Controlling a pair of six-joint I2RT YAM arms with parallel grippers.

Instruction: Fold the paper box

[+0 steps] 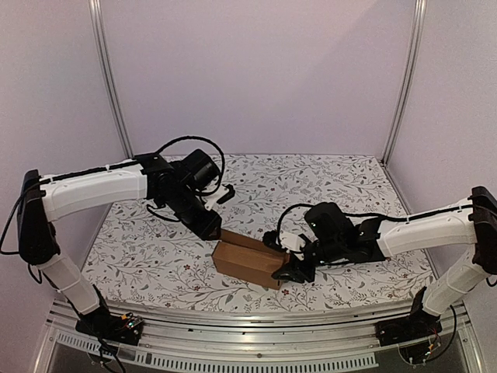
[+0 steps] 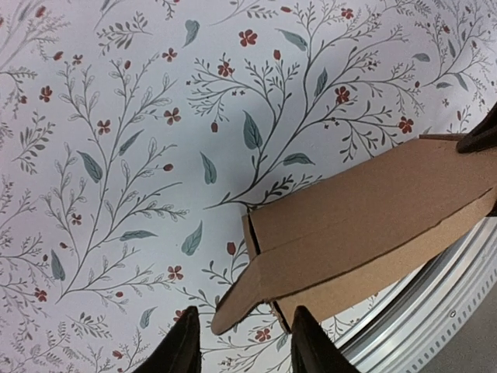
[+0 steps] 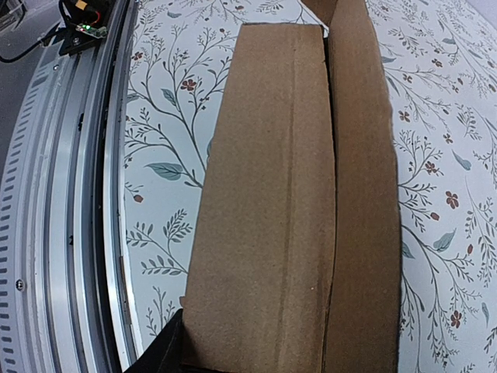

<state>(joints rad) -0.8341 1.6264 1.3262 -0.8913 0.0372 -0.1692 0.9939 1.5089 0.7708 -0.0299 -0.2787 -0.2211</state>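
The paper box [image 1: 247, 263] is a slim brown cardboard box lying on the floral cloth near the front edge. In the left wrist view its top panel [image 2: 373, 210] ends in a loose pointed flap [image 2: 237, 299] that sticks out at the near end. My left gripper [image 2: 242, 350] hovers at that end [image 1: 213, 228], open, with nothing between its fingers. My right gripper [image 1: 290, 268] is shut on the box's right end. In the right wrist view the box [image 3: 272, 194] fills the middle of the frame; one dark finger [image 3: 159, 356] presses its left side and the other finger is hidden behind the cardboard.
A ribbed aluminium rail [image 3: 62, 194] runs along the table's near edge, close to the box, and also shows in the left wrist view [image 2: 450, 311]. Pale enclosure walls with metal posts [image 1: 109, 78] close in the back and sides. The floral cloth [image 1: 311, 179] stretches behind the box.
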